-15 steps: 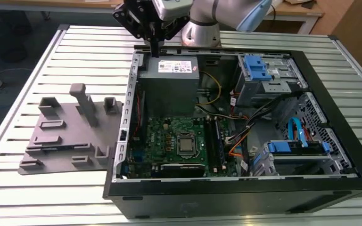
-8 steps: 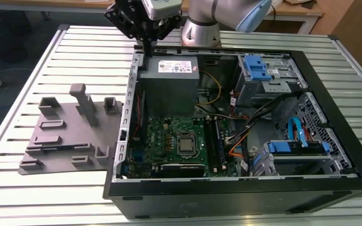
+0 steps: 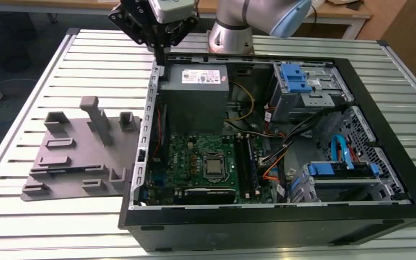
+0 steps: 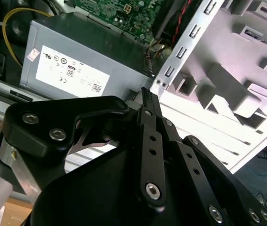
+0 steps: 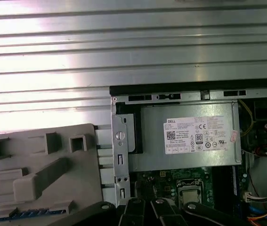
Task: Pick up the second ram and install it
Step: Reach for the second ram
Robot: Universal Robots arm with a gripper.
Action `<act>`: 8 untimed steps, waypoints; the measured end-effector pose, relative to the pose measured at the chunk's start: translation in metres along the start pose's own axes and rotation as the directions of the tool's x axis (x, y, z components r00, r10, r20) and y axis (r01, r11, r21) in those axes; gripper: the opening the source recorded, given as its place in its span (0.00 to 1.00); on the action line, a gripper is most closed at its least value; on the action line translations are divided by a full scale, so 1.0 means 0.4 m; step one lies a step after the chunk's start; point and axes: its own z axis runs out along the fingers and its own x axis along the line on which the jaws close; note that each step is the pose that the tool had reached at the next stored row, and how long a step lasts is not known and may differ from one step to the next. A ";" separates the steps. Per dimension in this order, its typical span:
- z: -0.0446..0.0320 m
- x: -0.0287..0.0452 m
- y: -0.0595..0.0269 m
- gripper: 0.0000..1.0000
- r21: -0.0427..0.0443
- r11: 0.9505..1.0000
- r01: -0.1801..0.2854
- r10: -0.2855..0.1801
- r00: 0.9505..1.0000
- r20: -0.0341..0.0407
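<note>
1. One slatted metal table (image 3: 49,216) carries the whole setup.
2. We've got the open PC case (image 3: 266,227) lying on its side. It takes up the table's half toward the exterior view's right, nearly out to that edge.
3. The grey plastic holder (image 3: 71,173) sits flat on the table just beside the case, toward the exterior view's left edge, with a tall post (image 3: 96,122) sticking up.
4. The power supply (image 3: 193,89) fills the case's far corner on the holder's side, and the green motherboard (image 3: 193,151) is right next to it.
5. The gripper (image 3: 162,53) hovers over that same far corner. Its fingers (image 4: 145,101) look pressed together to us, with nothing between them.
6. We spot the second ram (image 5: 29,214) in the first wrist view. It's a thin blue strip sitting in one of the holder's slots, outside the case and well apart from the gripper.
</note>
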 end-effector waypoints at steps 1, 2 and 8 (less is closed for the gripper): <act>0.000 0.007 -0.001 0.07 0.000 1.000 0.000 0.000 1.000 0.000; 0.001 0.014 -0.001 0.07 0.000 1.000 0.000 0.000 1.000 0.000; 0.003 0.053 -0.007 0.07 0.000 1.000 0.000 0.000 1.000 0.000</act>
